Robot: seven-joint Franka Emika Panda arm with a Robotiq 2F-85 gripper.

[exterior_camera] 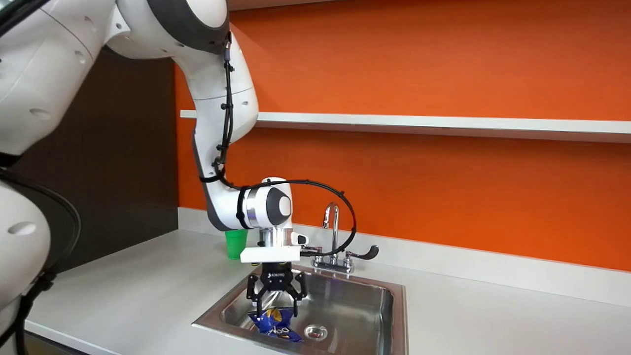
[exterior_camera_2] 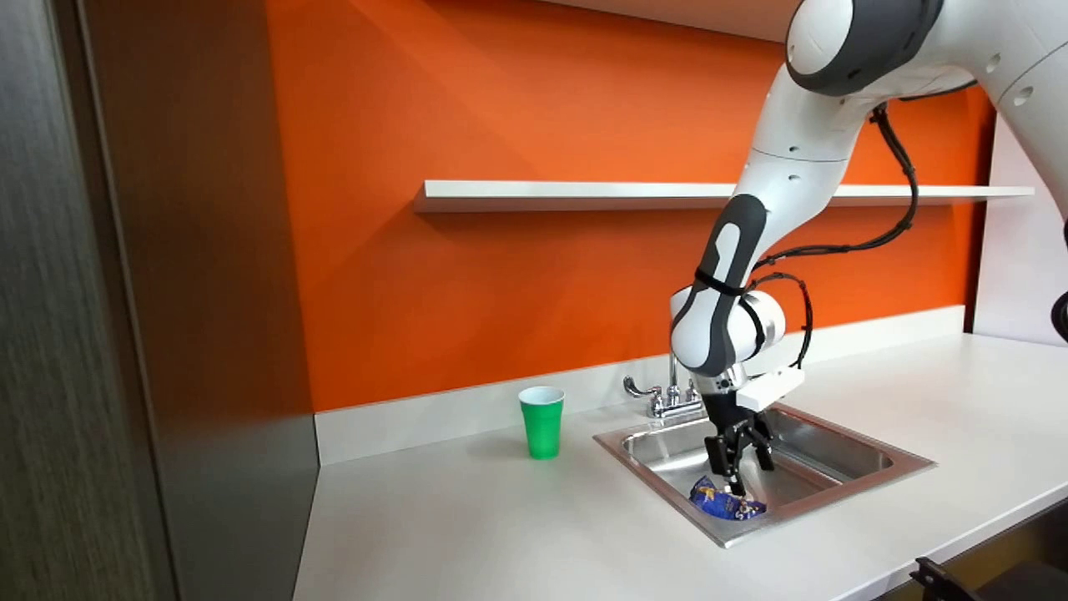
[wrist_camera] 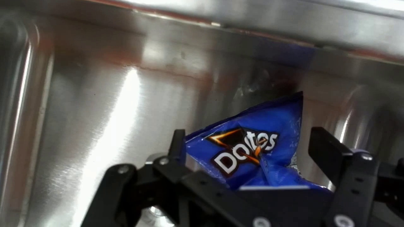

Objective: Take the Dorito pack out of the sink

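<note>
The Dorito pack (exterior_camera: pixel 274 326) is a crinkled blue bag lying in the steel sink (exterior_camera: pixel 399 320), close to the drain. It also shows in an exterior view (exterior_camera_2: pixel 719 503), near the sink's front corner (exterior_camera_2: pixel 705 527). In the wrist view the pack (wrist_camera: pixel 279 121) lies with its logo up, its lower part hidden behind the gripper body. My gripper (exterior_camera: pixel 277 310) points down into the basin, right over the pack. In the wrist view its fingers (wrist_camera: pixel 248 142) are spread wide, one on each side of the pack. The left finger appears next to the pack's edge; I cannot tell whether it touches.
A chrome faucet (exterior_camera: pixel 334 236) with two handles stands behind the sink, close to the wrist and its cable. A green cup (exterior_camera_2: pixel 542 424) stands on the counter (exterior_camera_2: pixel 467 534) beside the sink. A white shelf (exterior_camera_2: pixel 576 195) runs along the orange wall behind the arm.
</note>
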